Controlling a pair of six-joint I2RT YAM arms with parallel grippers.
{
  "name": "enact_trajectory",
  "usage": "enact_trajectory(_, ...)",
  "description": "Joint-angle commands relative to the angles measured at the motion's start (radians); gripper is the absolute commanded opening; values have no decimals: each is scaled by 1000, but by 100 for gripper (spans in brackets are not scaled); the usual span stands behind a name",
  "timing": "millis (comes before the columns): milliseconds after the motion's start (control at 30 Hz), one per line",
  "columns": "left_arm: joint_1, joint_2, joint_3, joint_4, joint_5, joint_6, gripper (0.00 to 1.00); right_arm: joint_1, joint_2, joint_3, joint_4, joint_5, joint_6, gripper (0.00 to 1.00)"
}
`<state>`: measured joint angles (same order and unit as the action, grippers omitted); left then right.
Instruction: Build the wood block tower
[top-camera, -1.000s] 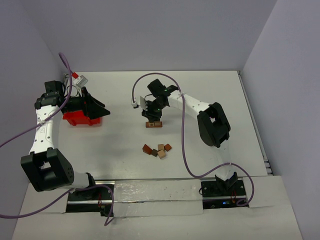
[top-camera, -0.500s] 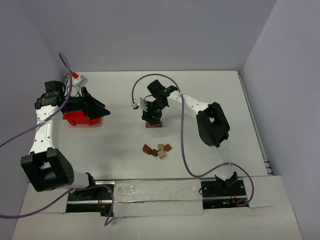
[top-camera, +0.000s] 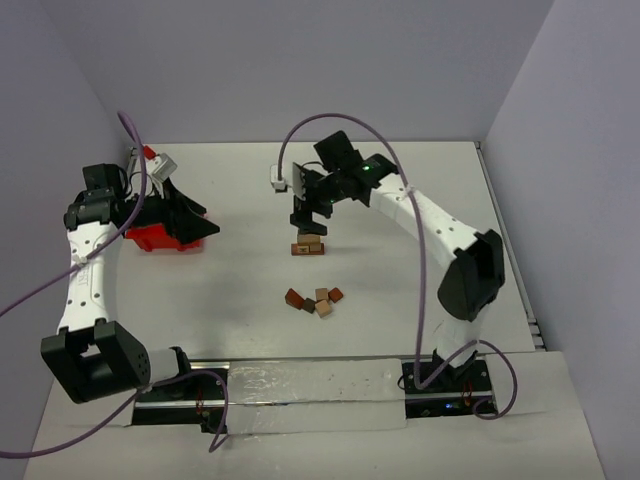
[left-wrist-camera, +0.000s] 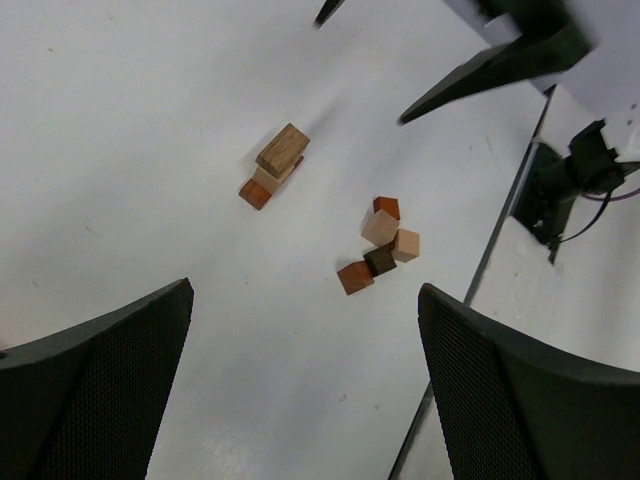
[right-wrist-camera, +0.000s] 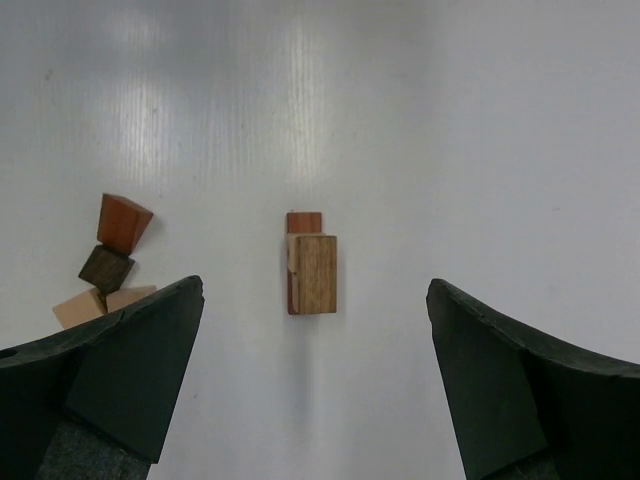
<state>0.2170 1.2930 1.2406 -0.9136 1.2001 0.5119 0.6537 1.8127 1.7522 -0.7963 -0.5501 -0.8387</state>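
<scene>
Left gripper (left-wrist-camera: 305, 292) and right gripper (right-wrist-camera: 312, 290) both gape open, but the wood block tower (right-wrist-camera: 312, 272) looks stacked off-centre, so a clumsy next placement might topple it.

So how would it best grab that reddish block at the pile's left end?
Probably from straight above, pinching the reddish block across its two free flat faces; another side sits against the dark block, leaving no finger room.

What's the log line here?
right gripper: open above wood block tower | left gripper: open by red bin | loose wood blocks: five
</scene>
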Motion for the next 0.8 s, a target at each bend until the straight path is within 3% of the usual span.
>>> enact_trajectory(0,-97,-58,-28,16,-108,88,99,-34,-185,-82,7,-38,54,100)
enact_trajectory(100,-214,-94,-68,55,-213,109,99,-86,-282,-178,25,-58,81,100)
enact_trajectory(167,-386,-125,-100,91,-311,113,99,-165,-378,-285,40,-88,95,100)
enact_trajectory(233,-477,-133,-108,111,-386,129,99,-222,-434,-345,49,-125,110,100)
enact_trajectory(367,-671,-65,-99,117,-449,153,98,-353,-556,-506,58,-183,127,100)
enact_trajectory(533,-808,86,-18,89,-455,236,92,-457,-680,-700,61,-200,116,100)
enact_trajectory(767,-912,233,82,-18,-440,564,82,-513,-725,-782,69,-221,147,100)
